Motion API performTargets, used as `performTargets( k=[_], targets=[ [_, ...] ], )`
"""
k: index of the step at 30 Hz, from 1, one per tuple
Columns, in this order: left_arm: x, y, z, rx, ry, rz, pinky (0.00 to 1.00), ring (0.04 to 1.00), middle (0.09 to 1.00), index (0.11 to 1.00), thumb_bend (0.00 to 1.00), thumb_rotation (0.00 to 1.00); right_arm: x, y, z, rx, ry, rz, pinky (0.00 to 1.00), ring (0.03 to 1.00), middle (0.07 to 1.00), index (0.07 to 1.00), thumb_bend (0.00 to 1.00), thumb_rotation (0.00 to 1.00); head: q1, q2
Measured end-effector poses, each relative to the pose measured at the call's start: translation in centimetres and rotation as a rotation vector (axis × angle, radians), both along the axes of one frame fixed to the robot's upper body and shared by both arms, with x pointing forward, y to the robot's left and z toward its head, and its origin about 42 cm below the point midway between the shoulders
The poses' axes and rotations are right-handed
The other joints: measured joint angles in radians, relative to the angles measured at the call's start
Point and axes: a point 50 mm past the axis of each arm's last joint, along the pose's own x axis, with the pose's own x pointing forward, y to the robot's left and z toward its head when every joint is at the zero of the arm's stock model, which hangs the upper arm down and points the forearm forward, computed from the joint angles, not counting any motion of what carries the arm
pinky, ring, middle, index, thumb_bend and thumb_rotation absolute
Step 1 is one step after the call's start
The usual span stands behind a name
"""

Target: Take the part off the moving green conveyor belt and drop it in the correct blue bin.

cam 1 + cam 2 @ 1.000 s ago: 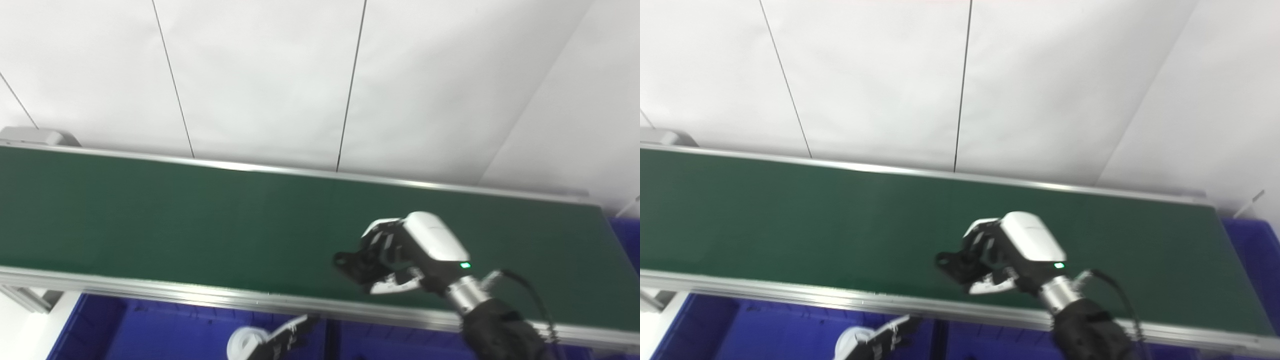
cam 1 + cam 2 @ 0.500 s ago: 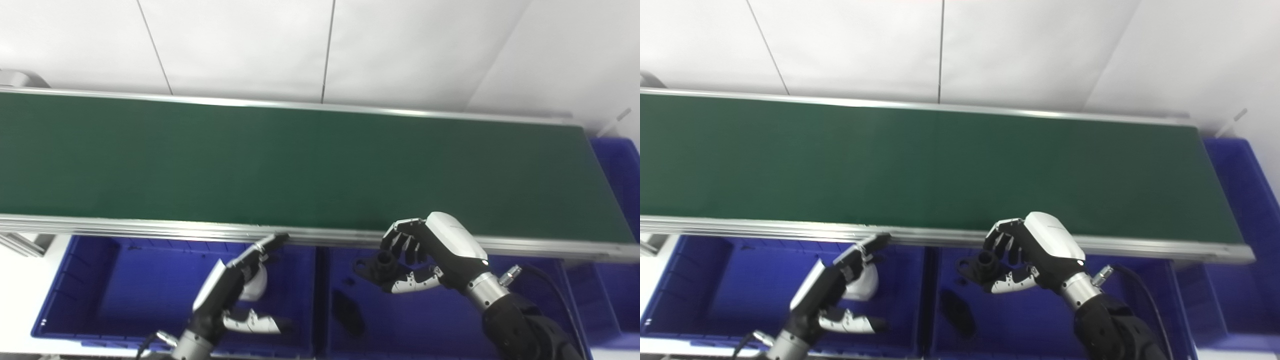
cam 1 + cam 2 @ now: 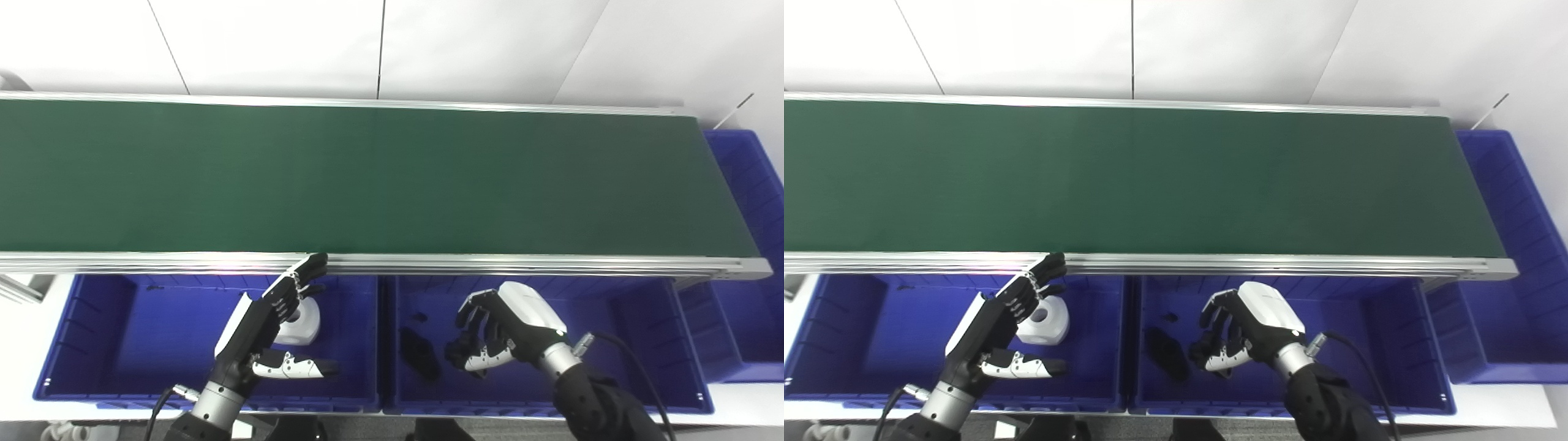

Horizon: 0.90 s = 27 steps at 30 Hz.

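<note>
Part: small black flanged piece (image 3: 460,354), dark and hard to make out, held low inside the middle blue plastic bin (image 3: 643,318), between the curled fingers and the thumb of the right hand.

Left blue plastic bin (image 3: 98,343): sits below the near rail of the belt, at the left. Contains one white rounded part with a hole in its top (image 3: 300,321), lying toward the bin's right wall.

Left hand (image 3: 260,327): black-and-white, hovers over the left bin, just beside the white part. Fingers stretched out straight and apart, tips reaching up to the belt's near rail; thumb pointing right. Holds nothing.

Second black part (image 3: 418,353): oblong, lies on the floor of the middle bin, near its left wall, just left of the right hand.

Right hand (image 3: 499,331): white-backed, lowered into the middle bin. Fingers bent round the black flanged piece, thumb under it.

Long green conveyor belt (image 3: 367,177): framed by silver aluminium rails, runs across the whole view behind the bins. Surface bare.

Far-right blue plastic bin (image 3: 750,184): stands at the belt's right end; contents cannot be told.
</note>
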Motion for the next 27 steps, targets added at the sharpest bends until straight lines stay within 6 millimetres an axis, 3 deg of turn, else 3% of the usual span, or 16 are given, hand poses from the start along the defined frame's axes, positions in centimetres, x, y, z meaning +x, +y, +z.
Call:
performTargets(
  k=[1, 2, 3, 4, 6, 11, 14, 17, 20, 27],
  targets=[
    [0.0, 0.0, 0.0, 0.000, 0.000, 0.001, 0.84, 0.908, 0.917, 0.885, 0.83, 0.24, 0.0, 0.0, -0.4, -0.008, 0.010, 0.004, 0.27, 0.403, 0.513, 0.500, 0.52, 0.00, 0.002, -0.003],
    [0.0, 0.0, 0.0, -0.001, 0.000, 0.003, 0.84, 0.907, 0.916, 0.882, 0.84, 0.24, -0.1, 0.0, -0.8, -0.014, 0.017, 0.007, 0.35, 0.520, 0.501, 0.657, 0.54, 0.00, 0.003, -0.009],
    [0.0, -0.1, 0.0, -0.003, 0.000, 0.004, 0.83, 0.906, 0.916, 0.881, 0.84, 0.24, -0.1, 0.0, -1.1, -0.010, 0.025, 0.003, 0.45, 0.637, 0.620, 0.740, 0.62, 0.01, 0.003, -0.011],
    [0.1, -0.2, 0.0, -0.007, 0.000, 0.007, 0.83, 0.906, 0.916, 0.881, 0.84, 0.24, -0.1, 0.0, -1.2, -0.005, 0.026, -0.003, 0.48, 0.664, 0.664, 0.751, 0.64, 0.02, 0.003, -0.011],
    [0.1, -0.4, 0.0, -0.015, 0.000, 0.012, 0.83, 0.909, 0.918, 0.880, 0.85, 0.24, 0.0, -0.1, -1.1, 0.005, 0.022, -0.006, 0.71, 0.848, 0.869, 0.834, 0.73, 0.14, 0.011, -0.017],
    [0.1, -0.5, -0.2, -0.017, 0.006, 0.003, 0.83, 0.909, 0.920, 0.880, 0.85, 0.23, -0.2, -0.5, 0.1, 0.062, -0.037, 0.000, 0.90, 0.976, 0.979, 0.907, 0.78, 0.34, 0.020, -0.020],
    [0.0, -0.4, -0.3, -0.016, 0.009, 0.003, 0.82, 0.905, 0.921, 0.881, 0.85, 0.22, -1.1, -0.4, 2.2, 0.150, -0.099, -0.021, 0.91, 0.986, 0.996, 0.923, 0.79, 0.38, 0.029, -0.021],
    [0.0, -0.5, -0.3, -0.016, 0.006, -0.005, 0.82, 0.905, 0.924, 0.882, 0.84, 0.22, -2.3, -0.3, 3.1, 0.250, -0.107, -0.047, 0.83, 0.959, 1.000, 0.960, 0.79, 0.44, 0.040, -0.025],
    [0.0, -0.4, -0.3, -0.014, 0.007, -0.008, 0.81, 0.899, 0.924, 0.880, 0.84, 0.21, -4.0, 0.0, 4.3, 0.365, -0.125, -0.051, 0.83, 0.956, 1.000, 0.989, 0.77, 0.47, 0.046, -0.029],
    [-0.3, -0.3, -0.4, -0.009, 0.013, -0.005, 0.82, 0.912, 0.931, 0.884, 0.84, 0.22, -6.2, 1.7, 4.9, 0.544, -0.149, -0.053, 0.84, 0.940, 0.995, 1.000, 0.79, 0.49, 0.080, -0.058]
  ],
)
